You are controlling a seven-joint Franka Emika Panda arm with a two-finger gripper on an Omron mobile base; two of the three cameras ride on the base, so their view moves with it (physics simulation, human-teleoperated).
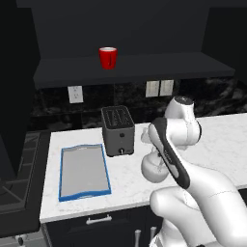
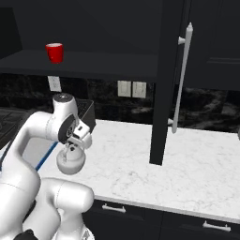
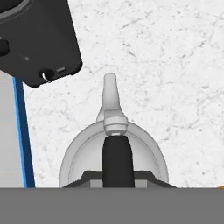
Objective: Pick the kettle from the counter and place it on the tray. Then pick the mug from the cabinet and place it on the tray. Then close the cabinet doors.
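Observation:
The silvery-white kettle [image 3: 83,151] is held beside the toaster above the marble counter [image 3: 175,65], spout pointing away from the hand. My gripper [image 3: 117,176] is shut on its arched black handle from above. From the right base view, the kettle [image 2: 70,162] hangs just under the gripper [image 2: 71,148], clear of the counter [image 2: 187,159]. My arm hides part of the kettle [image 1: 150,170]. The blue-rimmed tray [image 1: 61,173] lies at the counter's left end with nothing on it. The red mug [image 1: 108,58] stands on the open cabinet's shelf [image 1: 144,65].
A dark grey toaster [image 1: 118,130] stands between tray and kettle, close to the kettle's left. An open cabinet door [image 2: 161,93] with a long silver handle [image 2: 183,79] juts out over the counter to the right. A stove edge [image 1: 19,173] borders the counter on the left.

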